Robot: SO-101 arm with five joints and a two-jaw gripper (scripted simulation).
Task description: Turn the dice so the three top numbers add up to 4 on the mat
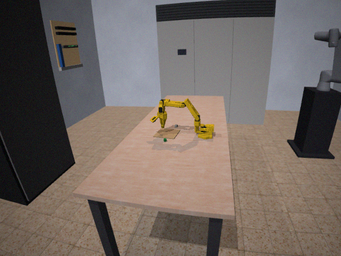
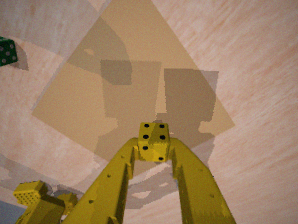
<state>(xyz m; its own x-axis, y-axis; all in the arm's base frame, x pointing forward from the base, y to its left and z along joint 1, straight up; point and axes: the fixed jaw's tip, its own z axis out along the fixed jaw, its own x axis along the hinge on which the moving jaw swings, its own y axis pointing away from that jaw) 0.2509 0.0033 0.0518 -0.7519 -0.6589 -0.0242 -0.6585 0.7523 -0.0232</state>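
My gripper is shut on a yellow die and holds it in the air above the tan mat. In the wrist view the die shows black pips on its visible faces. A green die lies on the bare table just off the mat's near edge. A small grey-white die lies on the table beyond the mat's far edge, toward the arm's base; it is not in the wrist view.
The arm's yellow base stands to the right of the mat. The table stretches long toward the camera. A grey cabinet stands behind it and a dark pedestal at the right.
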